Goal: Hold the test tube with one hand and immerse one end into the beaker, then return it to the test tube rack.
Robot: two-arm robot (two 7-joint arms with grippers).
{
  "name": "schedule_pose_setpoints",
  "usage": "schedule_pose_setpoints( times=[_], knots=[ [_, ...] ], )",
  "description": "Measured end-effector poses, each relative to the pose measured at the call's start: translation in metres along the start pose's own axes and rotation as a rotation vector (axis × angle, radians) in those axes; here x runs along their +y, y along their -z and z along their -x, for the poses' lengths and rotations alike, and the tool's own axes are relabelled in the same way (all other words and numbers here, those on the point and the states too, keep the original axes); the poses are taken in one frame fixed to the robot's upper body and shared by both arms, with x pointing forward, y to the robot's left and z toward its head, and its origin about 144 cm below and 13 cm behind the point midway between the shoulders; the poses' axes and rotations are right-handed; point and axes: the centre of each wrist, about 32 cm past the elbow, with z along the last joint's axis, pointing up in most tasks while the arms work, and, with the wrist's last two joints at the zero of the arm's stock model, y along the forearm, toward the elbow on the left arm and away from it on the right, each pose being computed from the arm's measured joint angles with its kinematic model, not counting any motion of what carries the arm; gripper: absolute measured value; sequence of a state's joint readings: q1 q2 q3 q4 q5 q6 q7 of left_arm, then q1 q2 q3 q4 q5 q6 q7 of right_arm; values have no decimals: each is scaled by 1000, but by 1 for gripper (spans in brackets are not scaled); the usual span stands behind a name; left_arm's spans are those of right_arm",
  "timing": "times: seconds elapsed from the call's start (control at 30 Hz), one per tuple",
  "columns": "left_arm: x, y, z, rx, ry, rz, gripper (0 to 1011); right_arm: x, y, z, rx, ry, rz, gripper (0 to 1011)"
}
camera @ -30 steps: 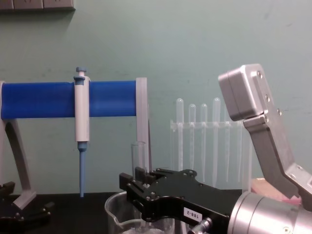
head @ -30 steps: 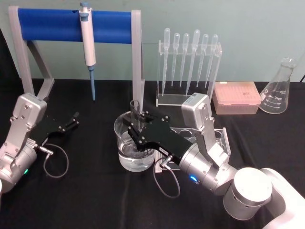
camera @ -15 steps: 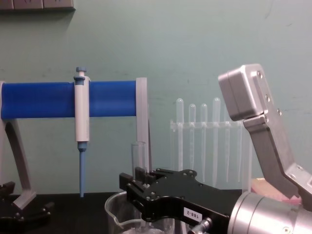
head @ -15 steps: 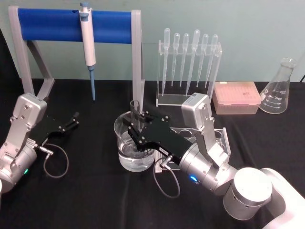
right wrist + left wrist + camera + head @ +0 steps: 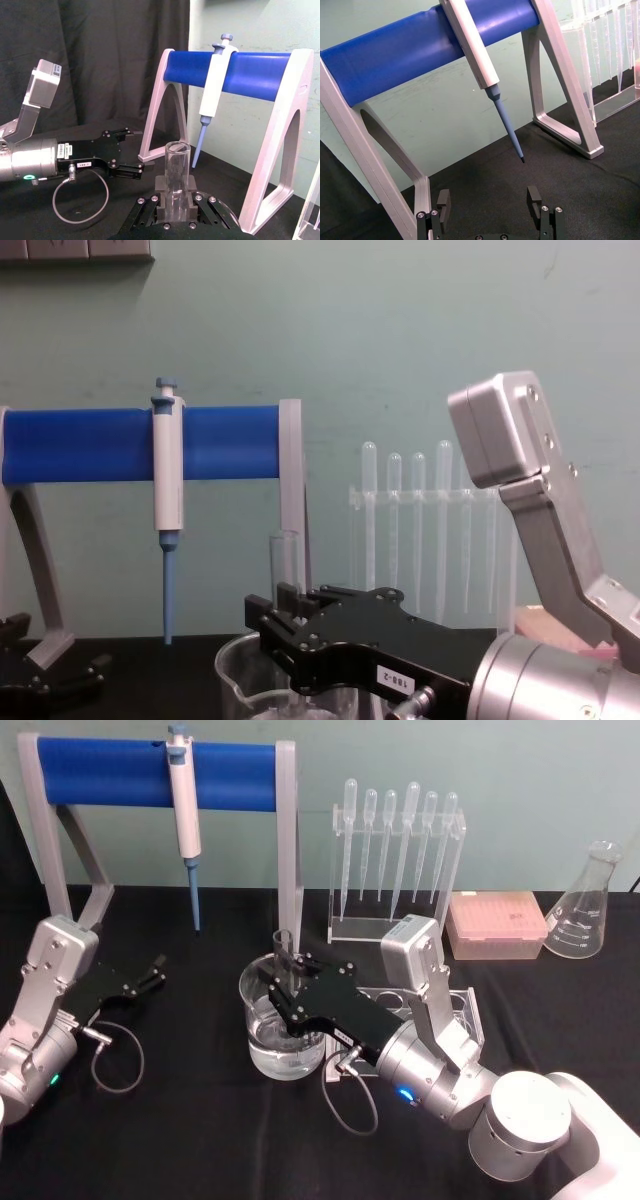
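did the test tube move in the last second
No. The test tube stands in the beaker, held by the right gripper, its top at the same spot against the grey stand post as before.

Right arm point(image 5: 440, 1065): reaches in from the lower right, wrist angled forward and left. Right gripper point(image 5: 283, 978): fingers clamped on the test tube point(image 5: 177, 170). Left arm point(image 5: 45, 995): folded at the left edge. Left gripper point(image 5: 152, 972): fingers spread apart.

Head high, chest low, beaker point(image 5: 268, 1055) shared
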State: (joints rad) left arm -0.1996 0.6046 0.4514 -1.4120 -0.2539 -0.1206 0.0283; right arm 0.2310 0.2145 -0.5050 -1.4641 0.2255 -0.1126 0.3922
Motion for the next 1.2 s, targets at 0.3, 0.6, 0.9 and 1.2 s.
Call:
schedule_pose_setpoints(
  times=[0.3,0.6,0.9,1.2],
  knots=[
    [0,0,0,0,0,0,1000,0,0,0,0,0,0,228],
    [0,0,0,0,0,0,1000,0,0,0,0,0,0,229],
    [0,0,0,0,0,0,1000,0,0,0,0,0,0,229],
    [0,0,0,0,0,0,1000,0,0,0,0,0,0,229]
  ],
)
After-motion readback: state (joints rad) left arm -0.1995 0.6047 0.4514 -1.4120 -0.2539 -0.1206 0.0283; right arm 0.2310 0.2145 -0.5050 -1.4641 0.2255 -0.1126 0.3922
